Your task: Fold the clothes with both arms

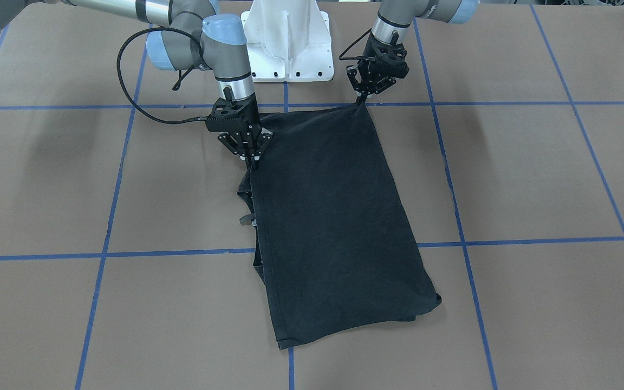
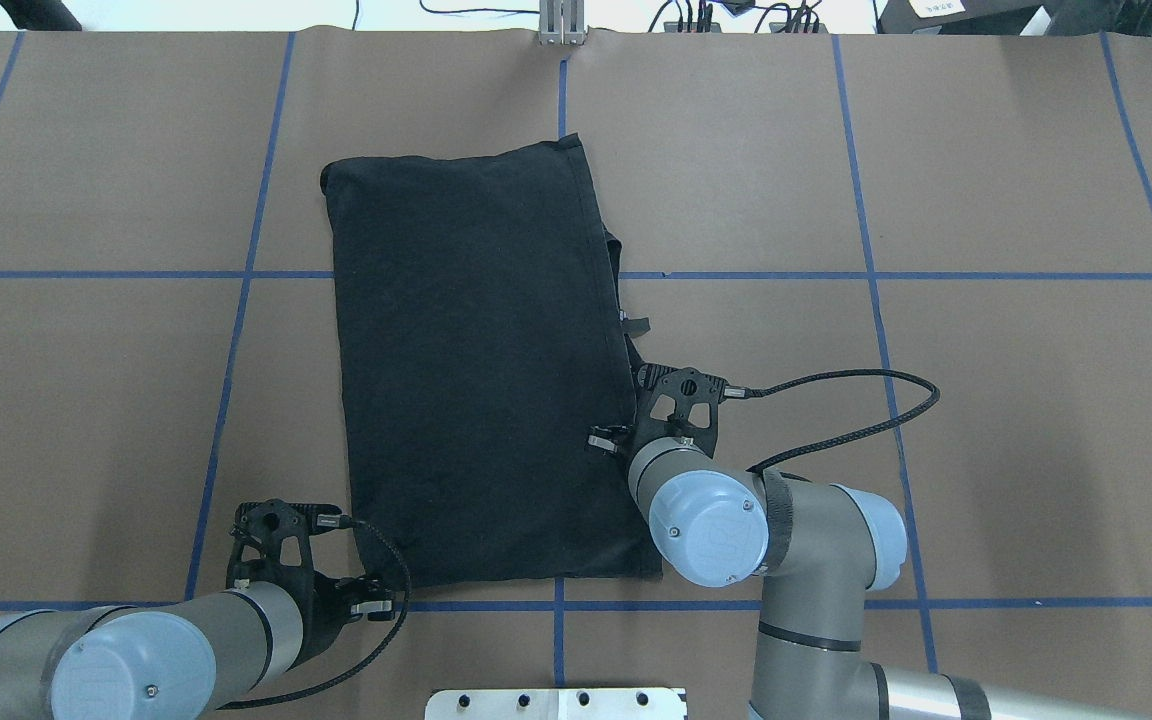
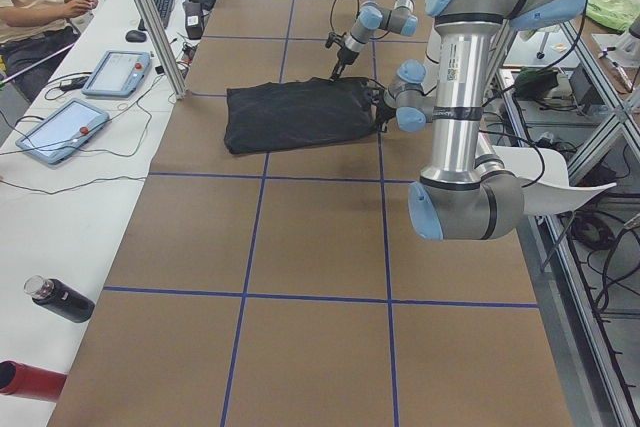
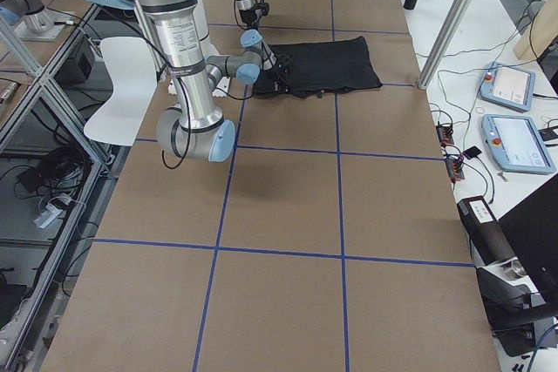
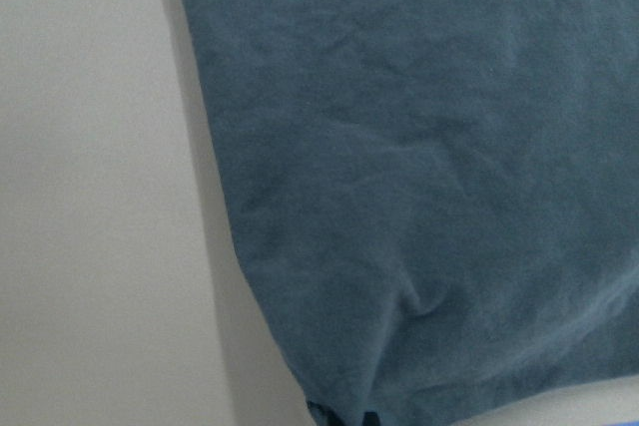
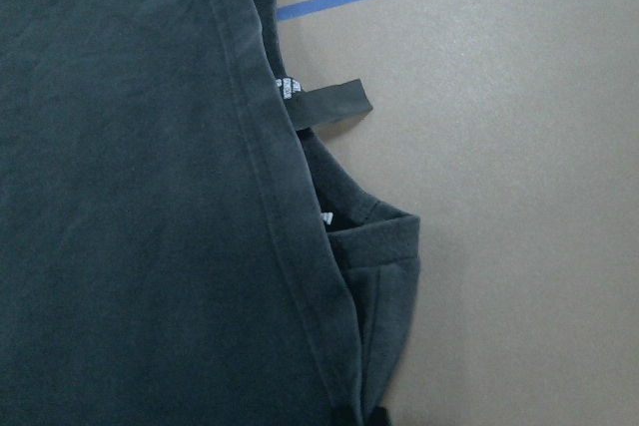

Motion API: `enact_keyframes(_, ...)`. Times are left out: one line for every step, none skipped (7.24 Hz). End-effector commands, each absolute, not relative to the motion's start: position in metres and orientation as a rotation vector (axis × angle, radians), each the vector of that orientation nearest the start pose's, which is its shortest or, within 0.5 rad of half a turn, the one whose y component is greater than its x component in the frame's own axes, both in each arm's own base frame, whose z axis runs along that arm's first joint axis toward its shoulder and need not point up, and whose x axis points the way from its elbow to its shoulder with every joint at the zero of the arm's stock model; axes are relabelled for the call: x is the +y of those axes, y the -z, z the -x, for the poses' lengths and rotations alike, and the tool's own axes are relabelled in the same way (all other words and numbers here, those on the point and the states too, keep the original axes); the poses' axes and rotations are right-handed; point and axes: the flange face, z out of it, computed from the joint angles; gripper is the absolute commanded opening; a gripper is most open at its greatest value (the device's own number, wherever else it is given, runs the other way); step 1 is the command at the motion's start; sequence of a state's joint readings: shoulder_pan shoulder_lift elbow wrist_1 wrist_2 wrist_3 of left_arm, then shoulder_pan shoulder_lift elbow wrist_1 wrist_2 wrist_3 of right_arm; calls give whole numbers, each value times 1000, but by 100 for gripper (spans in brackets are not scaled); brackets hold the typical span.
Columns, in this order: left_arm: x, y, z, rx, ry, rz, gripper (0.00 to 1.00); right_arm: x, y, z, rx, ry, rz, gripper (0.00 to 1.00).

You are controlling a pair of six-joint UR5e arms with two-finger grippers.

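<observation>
Black T-shirt (image 1: 333,216) lies folded, left gripper (image 1: 362,99) pinching its near-left corner, right gripper (image 1: 252,161) pinching its right edge.

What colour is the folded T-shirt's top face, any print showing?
The folded black fabric T-shirt shows plain black, no print; clearest in overhead exterior view.

overhead: tabletop (image 2: 936,150) seen from behind, downward | front: faced steeply from opposite | sides: viewed lengthwise from both ends | wrists: T-shirt (image 6: 130,197) seen close, shared by all
</observation>
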State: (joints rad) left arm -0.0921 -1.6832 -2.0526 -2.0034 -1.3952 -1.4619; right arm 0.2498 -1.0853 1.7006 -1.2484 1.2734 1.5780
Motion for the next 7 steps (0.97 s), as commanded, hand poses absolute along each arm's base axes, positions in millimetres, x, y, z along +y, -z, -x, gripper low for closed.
enact_keyframes(-197, -332, -492, 1001, 75, -262, 0, -320, -287, 593, -899, -379, -393, 10)
enact_keyframes(-197, -331, -493, 1002, 75, -262, 0, -318, -285, 592, -902, -378, -392, 11)
enact_keyframes(-197, -331, -493, 1002, 75, -262, 0, -317, -284, 591, -904, -381, -402, 12)
enact_keyframes(-198, -330, -492, 1003, 74, -265, 0, -314, -279, 590, -914, -379, -406, 5)
enact_keyframes(-203, -329, -489, 1006, 78, -272, 0, -312, -275, 584, -927, -379, -406, 0)
enact_keyframes(-208, -323, -484, 1014, 70, -287, 0, -297, -269, 585, -944, -365, -409, 0)
enact_keyframes(-208, -312, -477, 1036, 72, -287, 0, -271, -270, 583, -953, -347, -426, 0)
